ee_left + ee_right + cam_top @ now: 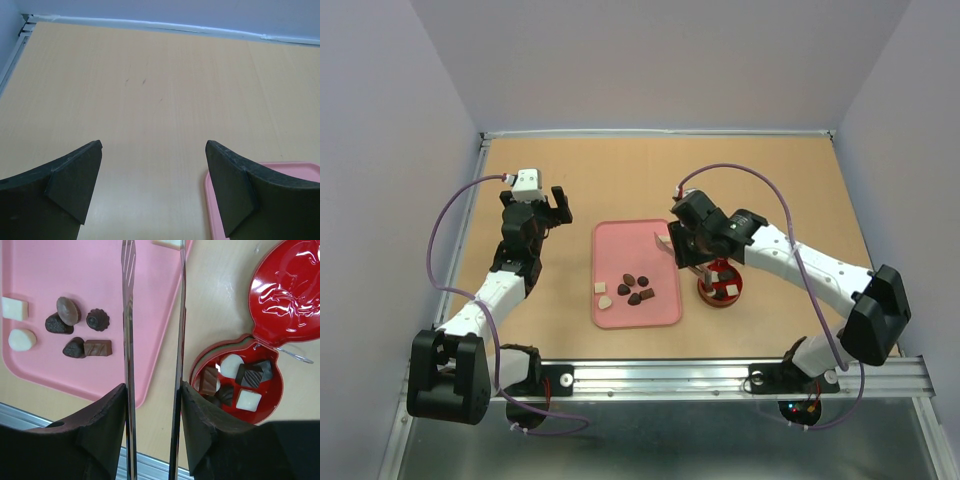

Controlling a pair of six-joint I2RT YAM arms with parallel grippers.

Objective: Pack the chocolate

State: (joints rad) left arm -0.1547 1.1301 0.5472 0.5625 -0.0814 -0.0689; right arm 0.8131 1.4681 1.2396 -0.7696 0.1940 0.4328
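Several pieces of chocolate point(632, 288), dark brown and cream, lie on the near part of the pink tray point(620, 240). In the right wrist view they show as a brown cluster of chocolate point(75, 332) with two cream ones at the left. More pieces sit in the open red tin point(235, 385), its lid point(290, 290) hinged back. My right gripper point(152, 387) holds metal tongs point(129, 315), whose blades reach over the tray's right edge. A cream piece point(167, 243) lies by the blade ends; contact is unclear. My left gripper point(154, 145) stands open and empty left of the tray.
The tin point(720, 288) stands just right of the tray, under my right arm. A corner of the tray point(295, 167) shows beside my left gripper's right finger. A metal rail point(720, 375) runs along the table's near edge.
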